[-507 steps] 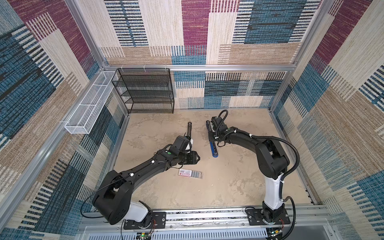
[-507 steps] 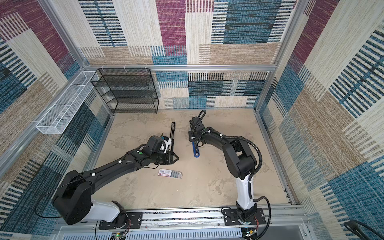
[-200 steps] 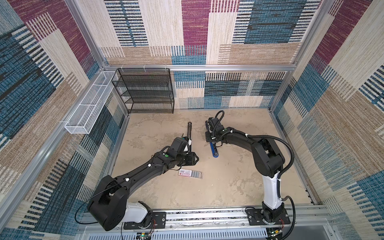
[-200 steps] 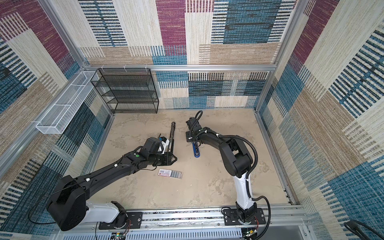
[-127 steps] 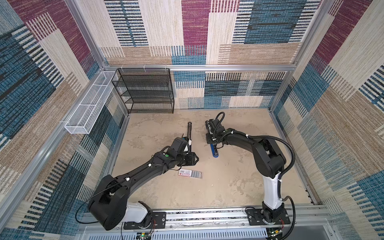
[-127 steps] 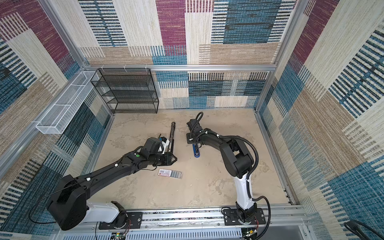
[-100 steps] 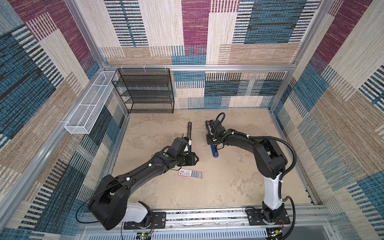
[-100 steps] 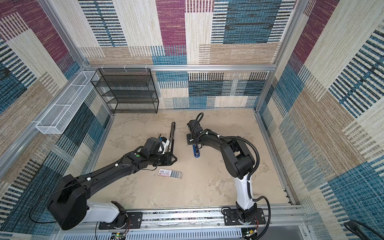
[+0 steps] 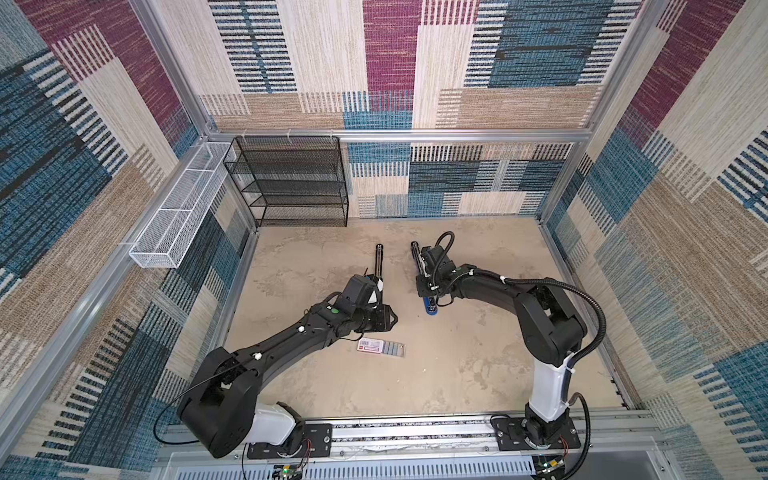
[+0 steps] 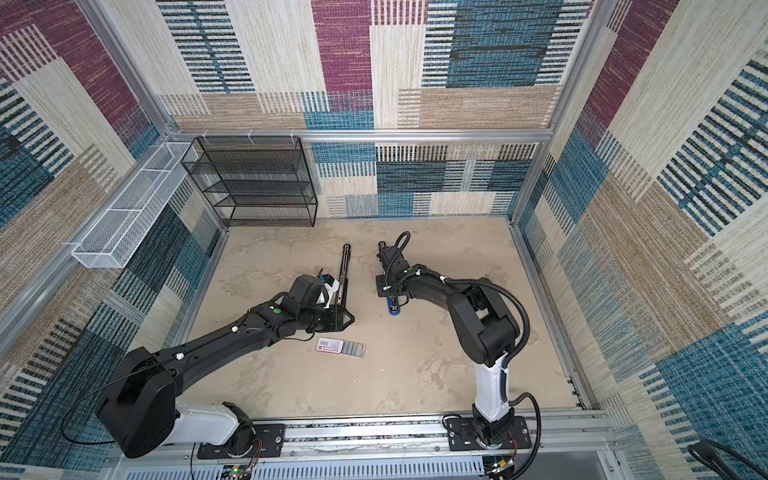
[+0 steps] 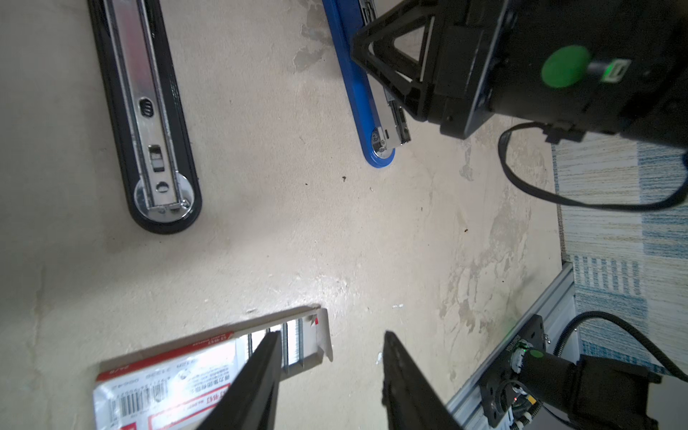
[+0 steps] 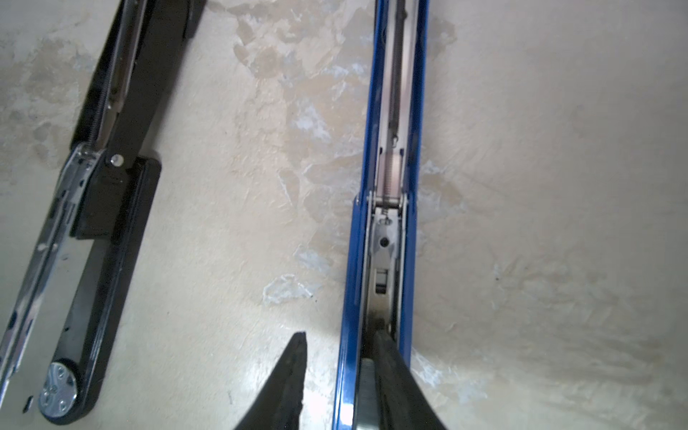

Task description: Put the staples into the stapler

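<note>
Left end effector (image 11: 329, 372): released, jaws apart beside the staples (image 11: 294, 346), gripping nothing.
Right end effector (image 12: 340, 353): released, with one finger inside the opened blue stapler (image 12: 389, 178) and the other outside its wall.
Staples: in their tray on the counter (image 9: 457, 374), near the black stapler (image 9: 379, 262).

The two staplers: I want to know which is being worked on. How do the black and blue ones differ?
The black stapler looks broader; the blue stapler is slimmer. The black stapler lies untouched; the blue stapler has the right gripper straddling one side wall, one finger inside its channel. Both lie opened flat on the table, metal rails up.
</note>
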